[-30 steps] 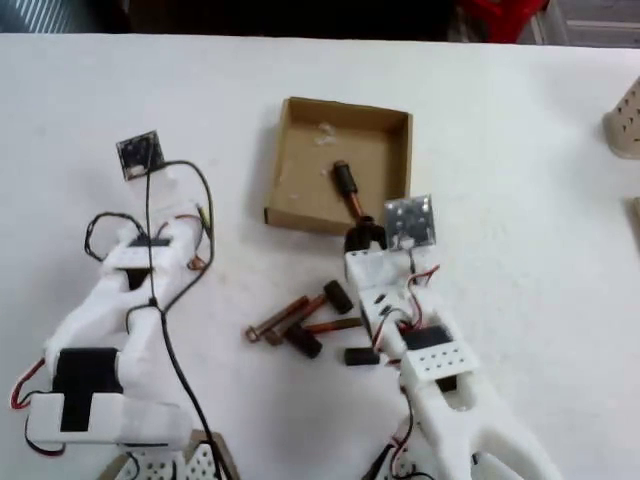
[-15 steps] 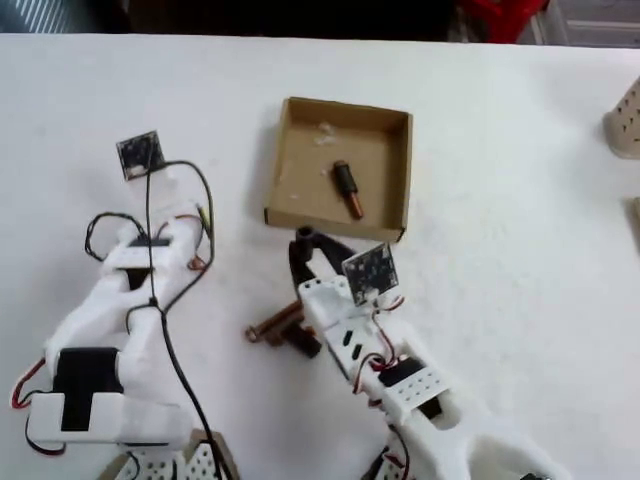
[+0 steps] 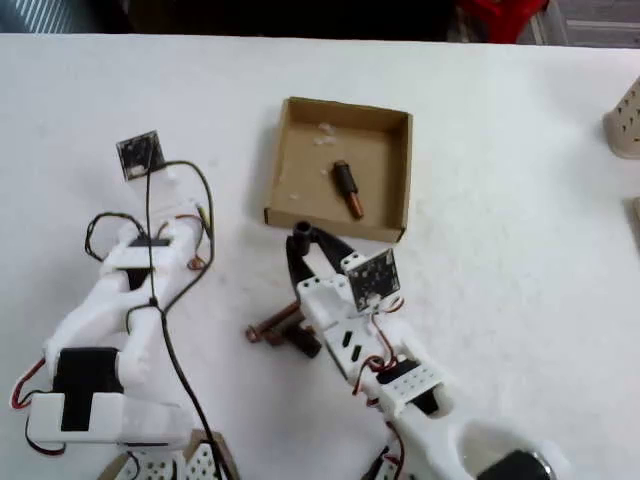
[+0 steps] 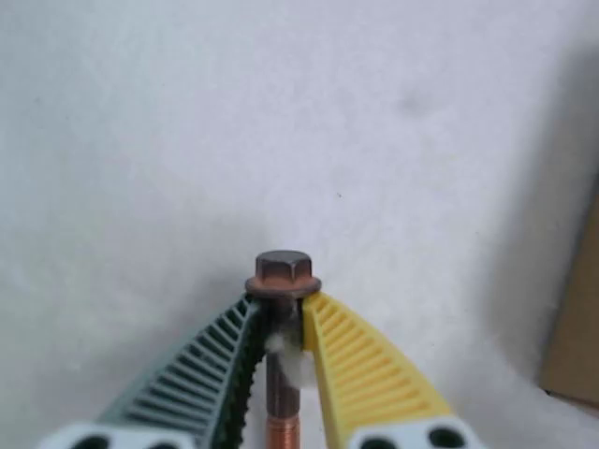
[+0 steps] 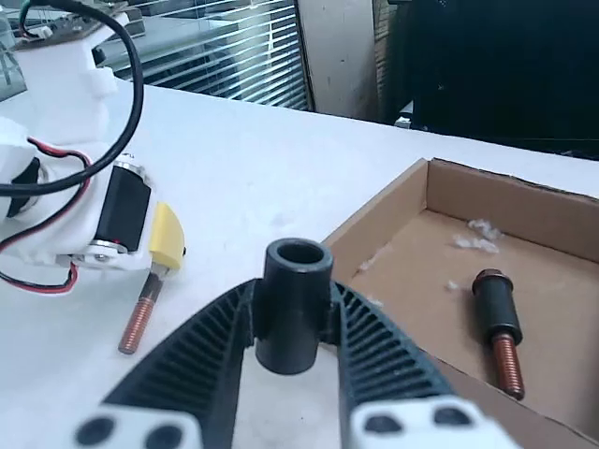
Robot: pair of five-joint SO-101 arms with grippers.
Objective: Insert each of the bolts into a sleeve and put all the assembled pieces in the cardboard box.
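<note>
Cardboard box holds one sleeved bolt

On the white table, the box sits with that single piece lying inside. Just beside its near wall, the right gripper is clamped on an upright black sleeve. The left gripper pinches a copper bolt. Loose bolts and sleeves lie nearby.

Box: open cardboard.
Assembled piece: sleeved bolt lying inside box.
Sleeve: black, upright, in right gripper.
Bolt: copper, hex-headed, in left gripper.
Pile: loose bolts, perhaps a sleeve, near box.
</note>
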